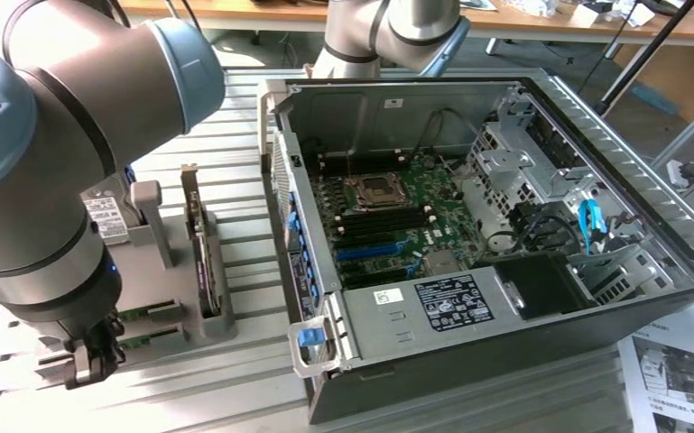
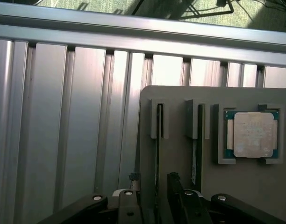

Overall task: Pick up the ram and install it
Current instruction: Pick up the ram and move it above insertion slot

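The ram (image 2: 157,158) stands on edge in a slot of the grey holder (image 2: 180,98) on the desk (image 2: 63,116), probably so its flat sides stay free for pinching. A twin stick (image 2: 195,154) fills the next slot. The claw (image 2: 153,183) is released: its fingers (image 2: 175,186) straddle the ram with gaps on both sides and grip nothing. The case (image 1: 635,135) lies open nearby, board facing up.
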`<state>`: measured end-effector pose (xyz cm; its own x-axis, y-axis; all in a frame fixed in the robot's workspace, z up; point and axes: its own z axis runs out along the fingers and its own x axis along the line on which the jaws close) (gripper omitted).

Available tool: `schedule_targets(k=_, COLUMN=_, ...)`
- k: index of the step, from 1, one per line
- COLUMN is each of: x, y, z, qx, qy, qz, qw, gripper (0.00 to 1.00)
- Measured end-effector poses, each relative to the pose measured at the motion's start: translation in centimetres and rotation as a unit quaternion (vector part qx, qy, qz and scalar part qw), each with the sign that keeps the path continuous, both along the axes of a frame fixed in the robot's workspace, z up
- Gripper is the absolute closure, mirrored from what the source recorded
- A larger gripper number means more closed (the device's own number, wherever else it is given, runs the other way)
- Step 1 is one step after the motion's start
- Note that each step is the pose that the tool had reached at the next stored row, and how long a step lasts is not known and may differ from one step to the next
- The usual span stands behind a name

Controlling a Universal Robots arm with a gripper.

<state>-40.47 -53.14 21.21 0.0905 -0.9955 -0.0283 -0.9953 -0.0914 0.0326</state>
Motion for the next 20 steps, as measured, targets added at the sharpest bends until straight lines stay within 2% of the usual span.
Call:
schedule_targets(k=7, x=0.00, y=0.24, z=-0.45, qx=0.0011, qy=0.0000, qz=0.002, qw=1.0000, gripper=0.64)
schedule_targets(k=15, x=0.00, y=0.25, z=-0.45, qx=0.0022, qy=0.0000, qz=0.002, qw=1.0000, gripper=0.64)
schedule_targets(k=16, x=0.00, y=0.25, z=-0.45, qx=0.0022, qy=0.0000, qz=0.002, qw=1.0000, gripper=0.65)
schedule_targets(k=17, x=0.00, y=0.25, z=-0.44, qx=0.0022, qy=0.0000, qz=0.002, qw=1.0000, gripper=0.72)
schedule_targets(k=20, x=0.00, y=0.25, z=-0.45, qx=0.0022, qy=0.0000, qz=0.002, qw=1.0000, gripper=0.72)
